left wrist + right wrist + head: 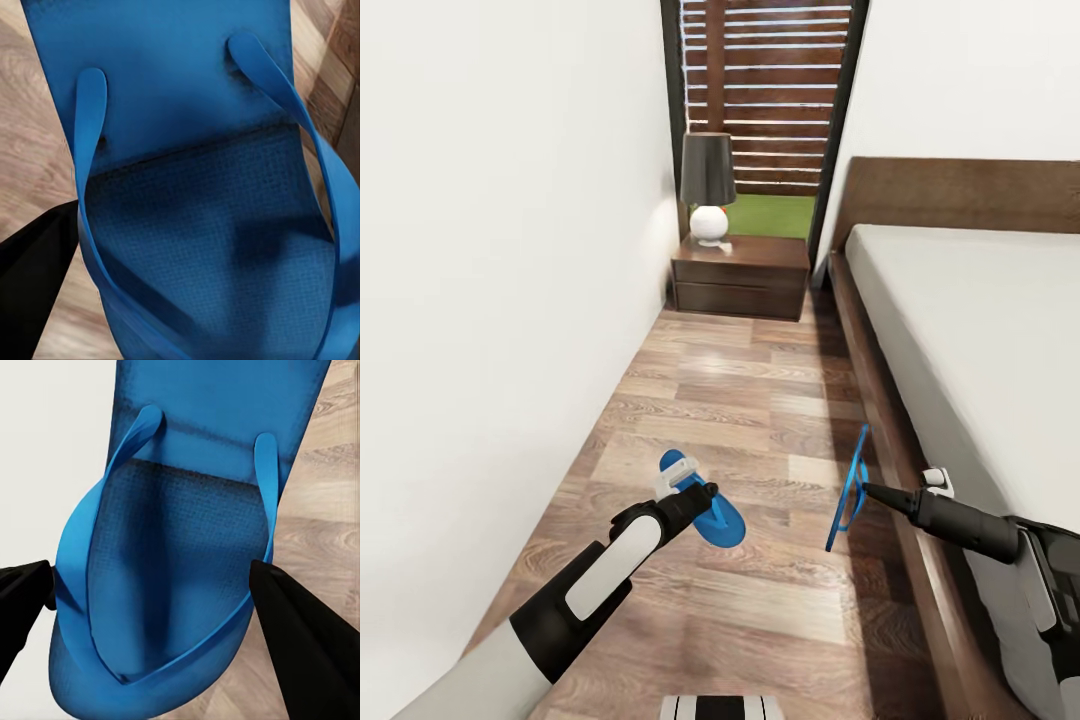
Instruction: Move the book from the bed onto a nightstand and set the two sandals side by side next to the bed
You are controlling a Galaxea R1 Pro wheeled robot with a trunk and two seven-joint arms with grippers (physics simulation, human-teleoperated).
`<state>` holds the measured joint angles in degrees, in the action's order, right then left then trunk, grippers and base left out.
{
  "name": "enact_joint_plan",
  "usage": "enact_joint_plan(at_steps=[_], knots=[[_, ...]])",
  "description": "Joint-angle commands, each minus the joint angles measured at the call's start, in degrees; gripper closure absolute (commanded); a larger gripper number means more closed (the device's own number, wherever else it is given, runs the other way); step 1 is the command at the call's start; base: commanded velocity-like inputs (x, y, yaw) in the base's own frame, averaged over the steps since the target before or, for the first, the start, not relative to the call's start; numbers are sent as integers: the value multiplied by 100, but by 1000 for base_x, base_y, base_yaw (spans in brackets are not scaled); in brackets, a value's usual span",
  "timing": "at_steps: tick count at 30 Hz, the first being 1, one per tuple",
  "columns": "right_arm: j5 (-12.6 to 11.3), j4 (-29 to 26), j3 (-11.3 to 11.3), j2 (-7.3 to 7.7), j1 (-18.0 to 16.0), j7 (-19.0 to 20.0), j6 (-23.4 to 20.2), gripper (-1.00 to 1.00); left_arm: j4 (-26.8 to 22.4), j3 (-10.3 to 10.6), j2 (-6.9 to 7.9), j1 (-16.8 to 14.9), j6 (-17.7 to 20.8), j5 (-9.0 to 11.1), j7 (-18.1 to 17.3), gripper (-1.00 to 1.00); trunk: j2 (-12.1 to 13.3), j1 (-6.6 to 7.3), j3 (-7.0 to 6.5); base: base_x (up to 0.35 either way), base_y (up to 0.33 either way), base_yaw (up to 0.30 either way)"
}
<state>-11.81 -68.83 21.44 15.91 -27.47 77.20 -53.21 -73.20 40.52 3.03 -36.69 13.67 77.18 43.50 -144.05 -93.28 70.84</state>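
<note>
One bright blue sandal point(722, 522) is low over the plank floor in the aisle, and my left gripper point(695, 497) is shut on it. The left wrist view has that sandal point(195, 225) up close, with one dark finger point(34, 285) beside it. My right gripper point(863, 488) is shut on the other sandal point(848, 500), which hangs on edge, close to the bed's dark frame point(880, 400). In the right wrist view its fingers point(300, 637) flank this sandal point(180, 562). The grey mattress point(980, 330) lies to the right. The nightstand point(740, 272) stands at the aisle's far end. The book is out of view.
A dark-shaded lamp point(707, 185) with a white base stands on the nightstand, in front of a tall dark-framed window point(770, 90). A white wall point(510, 250) bounds the aisle on the left. The wood floor point(740, 390) runs between wall and bed.
</note>
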Motion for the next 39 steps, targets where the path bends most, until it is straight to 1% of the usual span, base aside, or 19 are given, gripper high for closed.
enact_joint_plan(at_steps=[1,22,33,39], knots=[[-14,1,5,0,-4,11,-40,100,-10,8,5,-4,13,14,36,100,-2,1,5,-3,0,-240],[-14,1,9,0,-4,14,-40,100,-4,8,5,-4,13,17,36,100,-2,1,5,0,0,-274],[-14,1,9,0,-4,23,-40,100,-10,8,2,-4,13,17,40,100,-2,1,5,0,0,-27],[-14,1,9,4,-4,30,-40,100,-9,8,-3,-4,8,17,44,100,6,17,-128,0,0,0]])
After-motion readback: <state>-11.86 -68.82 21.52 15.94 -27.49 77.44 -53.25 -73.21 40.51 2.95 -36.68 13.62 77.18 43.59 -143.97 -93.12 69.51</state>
